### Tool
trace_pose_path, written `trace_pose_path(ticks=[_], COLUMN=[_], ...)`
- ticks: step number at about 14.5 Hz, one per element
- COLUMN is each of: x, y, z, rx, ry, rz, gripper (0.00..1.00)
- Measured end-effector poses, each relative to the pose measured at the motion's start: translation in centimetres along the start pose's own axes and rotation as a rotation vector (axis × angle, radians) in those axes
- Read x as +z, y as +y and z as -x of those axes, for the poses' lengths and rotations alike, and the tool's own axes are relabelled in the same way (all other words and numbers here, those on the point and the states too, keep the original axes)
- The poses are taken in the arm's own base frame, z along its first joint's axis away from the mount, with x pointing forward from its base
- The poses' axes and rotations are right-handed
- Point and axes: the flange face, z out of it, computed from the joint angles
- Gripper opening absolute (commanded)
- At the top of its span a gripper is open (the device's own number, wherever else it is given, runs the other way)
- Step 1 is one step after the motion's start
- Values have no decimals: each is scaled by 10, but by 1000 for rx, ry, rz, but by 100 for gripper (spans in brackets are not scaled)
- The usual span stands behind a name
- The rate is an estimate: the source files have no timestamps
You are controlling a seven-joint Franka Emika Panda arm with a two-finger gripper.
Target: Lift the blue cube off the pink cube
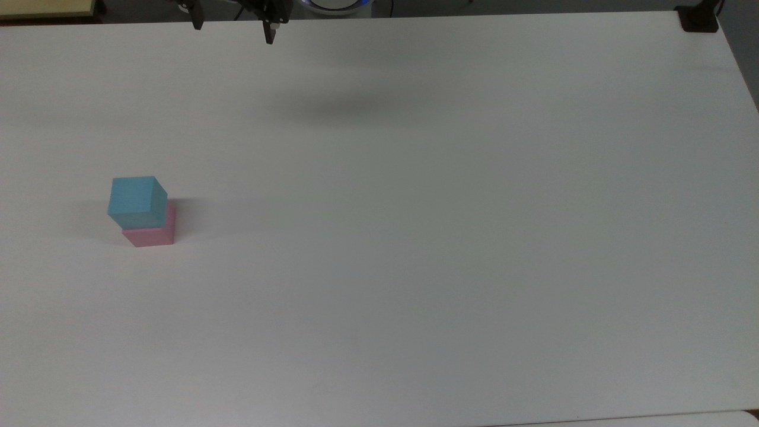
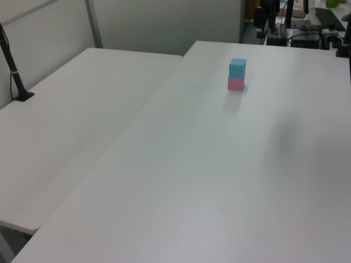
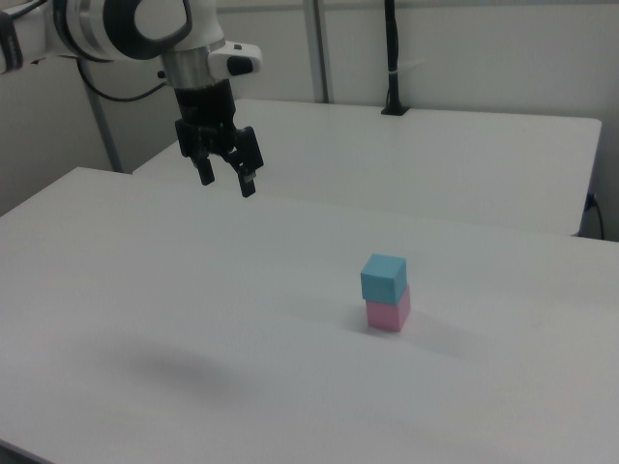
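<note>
Status: task not begun, by the look of it; the whole lift and set-down remain

Blue cube (image 3: 384, 277): sits on top of the pink cube (image 3: 388, 314), touching it, turned slightly so its edges do not line up with those below. In the top view the stack stands toward the top view's left, about mid-depth on the desk (image 1: 450, 255).

End effector (image 3: 224, 178): hangs high over the desk, released, fingers spread with nothing between them; well apart from the stack, up and toward the right view's left. Its shadow falls as a soft dark patch on the desk.

Remaining, as judged: travel across to the stack, descend around the blue cube, close, lift, place it on bare desk.

Surroundings: a second white table (image 2: 77, 126) butted alongside; a black post (image 2: 13, 68) clamped to it; a black clamp (image 1: 698, 19) at the desk's far corner; clutter of equipment (image 2: 307, 24) beyond the desk's end.

Obstructions: none between end effector and stack. Likeliest hazard is nudging the pink cube
</note>
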Motion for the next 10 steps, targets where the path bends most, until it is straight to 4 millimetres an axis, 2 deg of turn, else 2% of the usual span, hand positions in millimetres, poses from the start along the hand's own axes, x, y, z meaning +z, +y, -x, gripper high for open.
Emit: trace_pose_path(ticks=[10], x=[2], y=[0], z=[0], rx=[-7], ry=[-3], rz=[0], gripper=[100])
